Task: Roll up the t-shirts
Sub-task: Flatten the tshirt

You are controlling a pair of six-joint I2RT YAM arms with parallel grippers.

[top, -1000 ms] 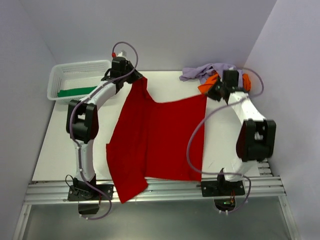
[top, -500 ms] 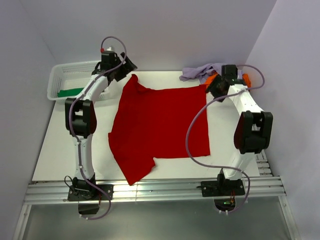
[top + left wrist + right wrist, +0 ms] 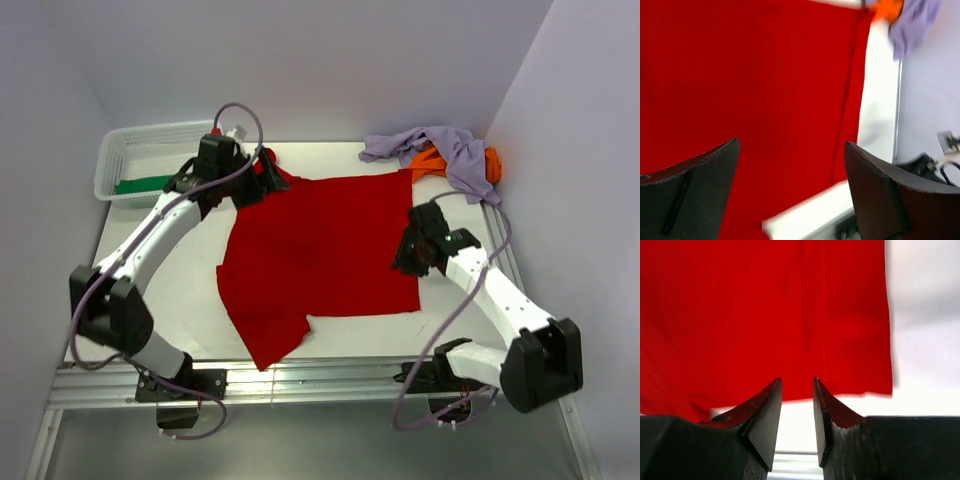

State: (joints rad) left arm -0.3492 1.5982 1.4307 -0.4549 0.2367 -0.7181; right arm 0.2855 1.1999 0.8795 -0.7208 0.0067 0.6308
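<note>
While red t-shirt point(image 3: 320, 250) lies flat, left tool point(image 3: 791, 145) gapes; right tool point(image 3: 797, 382), at its edge, slightly parted.

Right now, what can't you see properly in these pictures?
- Green cloth t-shirt: top view, mostly down inside the white plastic mesh basket.
- Orange cloth t-shirt: top view, mostly under the pale lavender cloth t-shirt.
- Bright red cloth t-shirt: top view, far corner under the left gripper.
- Left wrist view: all blurred.

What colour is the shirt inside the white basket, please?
The shirt is green; the top external view shows it best.
</note>
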